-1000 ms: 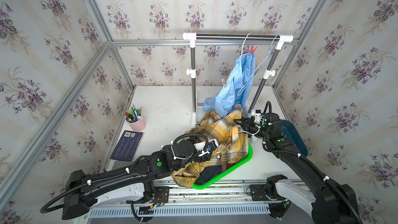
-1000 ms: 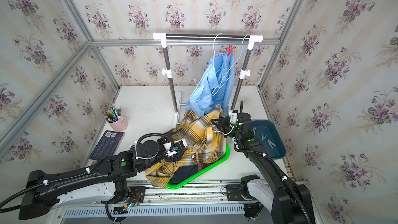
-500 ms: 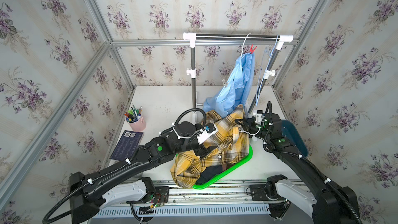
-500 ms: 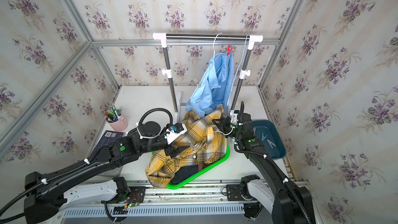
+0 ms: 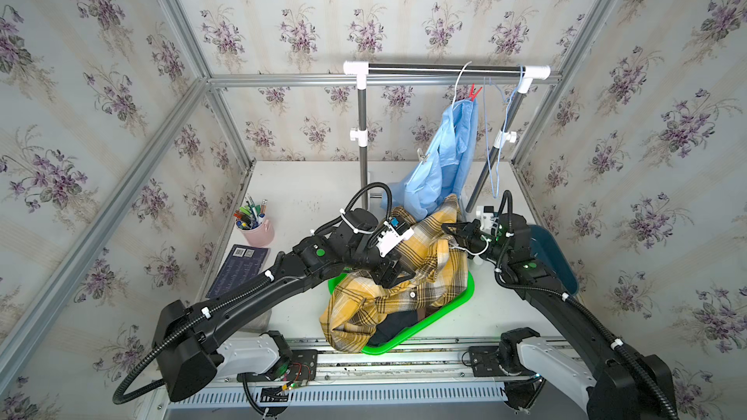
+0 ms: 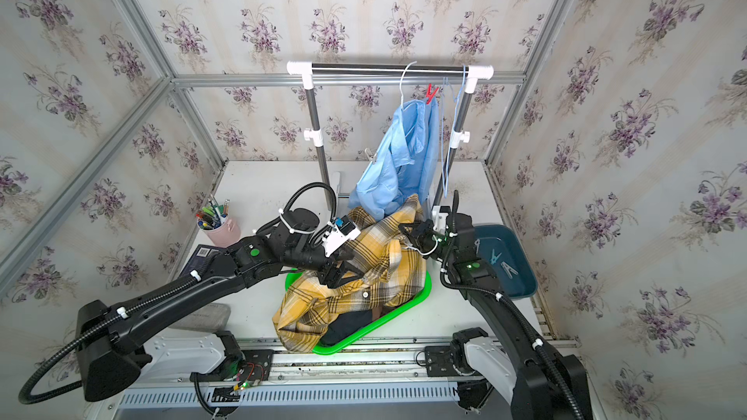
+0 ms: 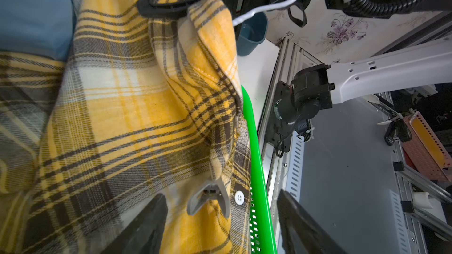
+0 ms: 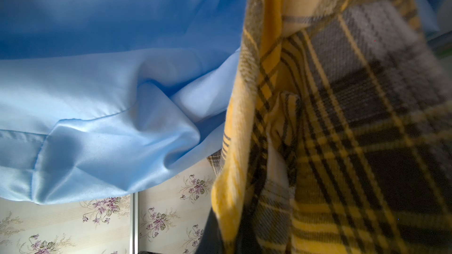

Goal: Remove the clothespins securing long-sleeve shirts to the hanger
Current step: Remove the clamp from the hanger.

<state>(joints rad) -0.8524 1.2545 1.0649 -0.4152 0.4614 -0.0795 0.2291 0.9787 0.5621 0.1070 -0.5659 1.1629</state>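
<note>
1. Step in hand, by judgement: unclipping the small grey plastic clothespin (image 7: 209, 199) from the yellow-and-brown plaid flannel shirt (image 5: 420, 260); pinned on the shirt's buttoned edge, just beside a white button (image 7: 239, 197), above the rim of the green plastic tray (image 5: 465, 294) on the white desk (image 5: 307, 195).
2. Right fingers (image 7: 166, 10): pinched shut on a fold of the plaid shirt near its collar, holding that end lifted over the tray.
3. Left fingers (image 7: 146, 226): spread wide and empty, one on either side of the grey clothespin, touching neither handle.
4. Possibly biting a hanger wire as well; hidden under the cloth, impossible to tell.
5. Next move, by judgement: ease forward to bring the pads onto the two flared handle ends facing them, squeeze to open the spring, then draw back off the cloth, with the right fingers holding the fabric taut.
6. Left after that: the bright red clothespin (image 5: 473, 92) on the light blue satin shirt (image 5: 448, 155) hanging from the metal rail (image 5: 424, 69).
</note>
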